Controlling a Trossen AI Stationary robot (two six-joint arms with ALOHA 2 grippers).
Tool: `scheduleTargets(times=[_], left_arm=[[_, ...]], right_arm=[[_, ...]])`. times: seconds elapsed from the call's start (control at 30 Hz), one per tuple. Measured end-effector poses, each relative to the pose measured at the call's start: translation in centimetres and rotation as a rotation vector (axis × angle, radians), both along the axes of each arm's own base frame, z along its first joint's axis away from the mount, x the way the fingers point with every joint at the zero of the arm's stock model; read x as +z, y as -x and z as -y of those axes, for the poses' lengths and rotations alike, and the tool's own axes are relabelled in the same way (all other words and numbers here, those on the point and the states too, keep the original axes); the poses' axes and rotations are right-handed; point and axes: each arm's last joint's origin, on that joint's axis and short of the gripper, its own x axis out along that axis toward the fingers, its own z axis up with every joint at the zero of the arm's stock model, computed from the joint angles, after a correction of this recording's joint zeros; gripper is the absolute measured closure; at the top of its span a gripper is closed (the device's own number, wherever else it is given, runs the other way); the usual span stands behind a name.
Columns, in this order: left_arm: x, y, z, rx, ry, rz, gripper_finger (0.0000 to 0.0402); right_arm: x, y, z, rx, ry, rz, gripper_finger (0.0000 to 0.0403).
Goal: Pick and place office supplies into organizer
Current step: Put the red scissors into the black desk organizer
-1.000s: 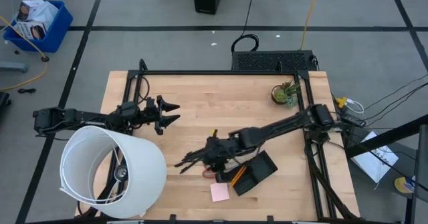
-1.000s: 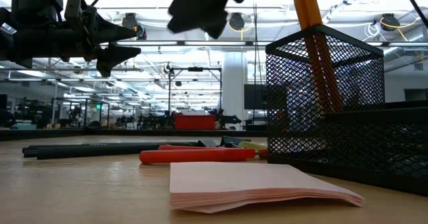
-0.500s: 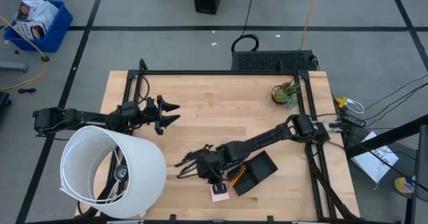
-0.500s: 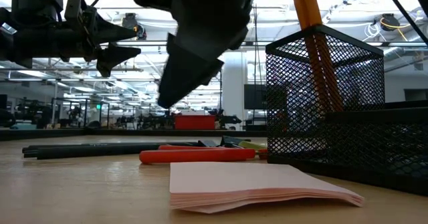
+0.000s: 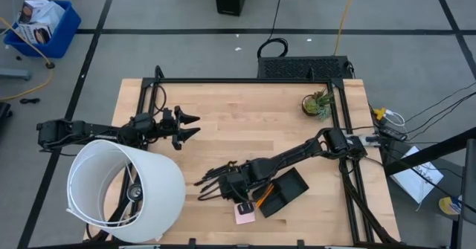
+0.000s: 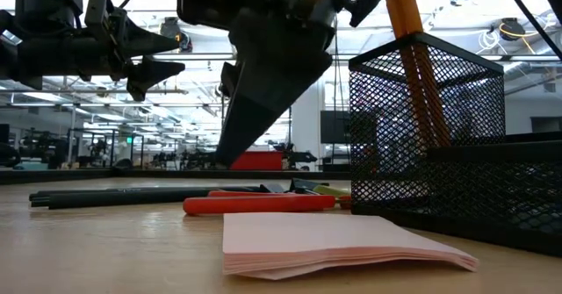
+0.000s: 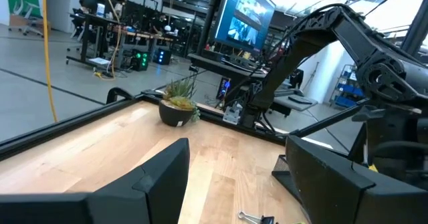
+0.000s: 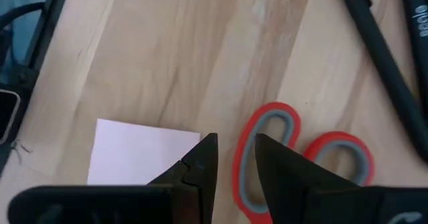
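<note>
My right gripper [image 8: 234,144] hangs, fingers pointing down, just above the table [image 6: 226,158]. It is over one red scissors handle loop [image 8: 267,150] and beside the pink sticky-note pad [image 8: 140,150]. Its fingers are only narrowly open and touch nothing. The scissors [image 6: 259,204], black pens [image 6: 132,196] and pad [image 6: 334,241] lie flat on the wood. An orange pencil [image 6: 413,31] stands tilted in the black mesh organizer [image 5: 286,189]. My left gripper [image 5: 192,125] waits open above the table's left part.
A big white lampshade-like cylinder [image 5: 126,189] fills the near-left corner. A small potted plant [image 5: 317,102] stands at the far right. A small black clip [image 7: 257,218] lies on the wood. Bare wood spans the table's middle and far side.
My right gripper has moved toward the near edge and come down, from high beside the organizer to just above the scissors and pink pad. The left arm and all the supplies have stayed put.
</note>
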Motion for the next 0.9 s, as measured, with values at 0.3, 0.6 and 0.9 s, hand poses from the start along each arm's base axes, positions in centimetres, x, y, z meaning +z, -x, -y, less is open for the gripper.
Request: scheduleTargets(times=[0.3, 0.6, 0.9], left_arm=[[0.0, 0.0, 0.0, 0.000, 0.000, 0.000, 0.0149], [0.0, 0.0, 0.0, 0.000, 0.000, 0.000, 0.0149], [0.0, 0.0, 0.0, 0.000, 0.000, 0.000, 0.0149]], right_arm=[[-1.7, -0.4, 0.0, 0.012, 0.036, -0.001, 0.0310], [-3.1, -0.4, -0.3, 0.009, 0.093, -0.016, 0.0310], [-3.4, -0.5, -0.3, -0.014, 0.109, -0.016, 0.0336]])
